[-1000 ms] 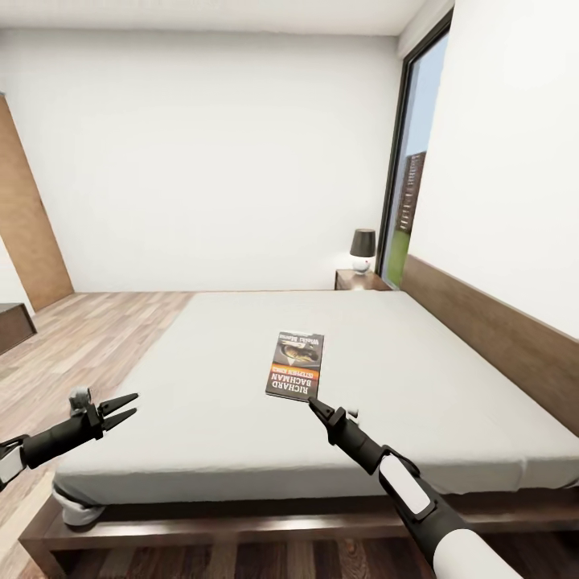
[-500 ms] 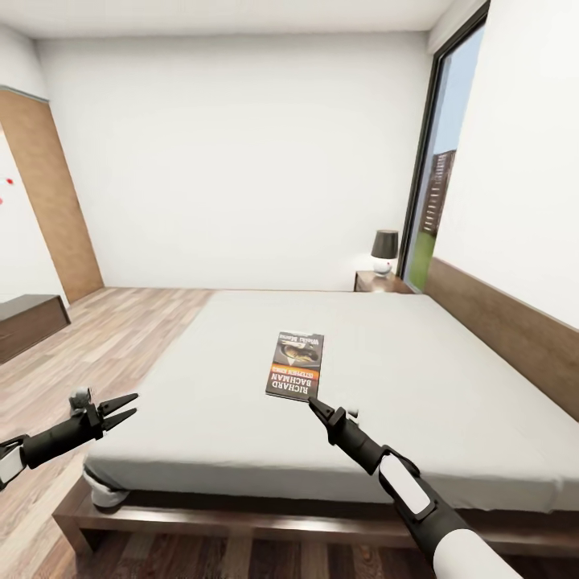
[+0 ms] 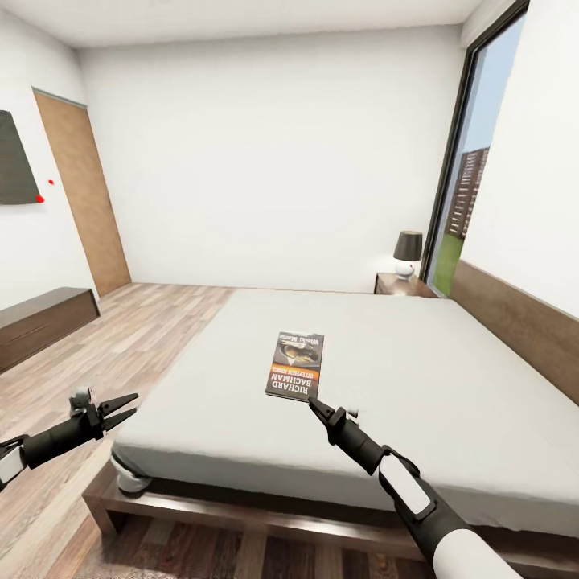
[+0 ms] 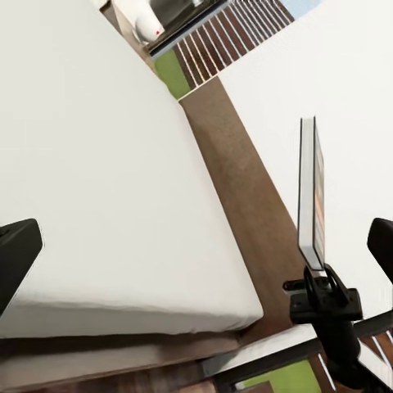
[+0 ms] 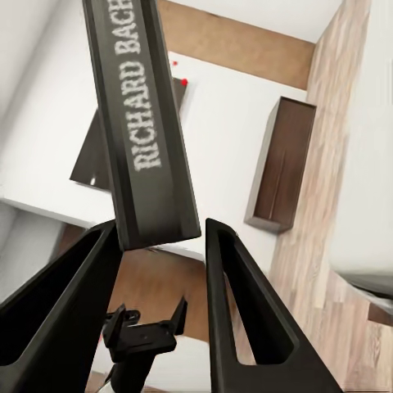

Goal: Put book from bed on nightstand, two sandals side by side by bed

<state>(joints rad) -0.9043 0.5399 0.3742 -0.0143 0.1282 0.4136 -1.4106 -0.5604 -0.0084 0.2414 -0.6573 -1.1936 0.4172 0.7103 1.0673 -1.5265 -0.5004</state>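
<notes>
Holding the book [image 3: 295,366] by its near edge, the right gripper [image 3: 314,406] is closed on it, lifted above the bed [image 3: 450,386] for carrying toward the nightstand [image 3: 400,284]. Left gripper [image 3: 121,408] is kept parted, empty, beside the bed.

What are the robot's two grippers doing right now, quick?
Left gripper: open, holding nothing.
Right gripper: shut on the book, gripping its near edge.

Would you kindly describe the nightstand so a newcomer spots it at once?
Start at the wide bed and follow its headboard to the far corner by the tall window. The nightstand is the small dark-brown cabinet carrying a dark-shaded lamp, unlike the longer bench.
</notes>
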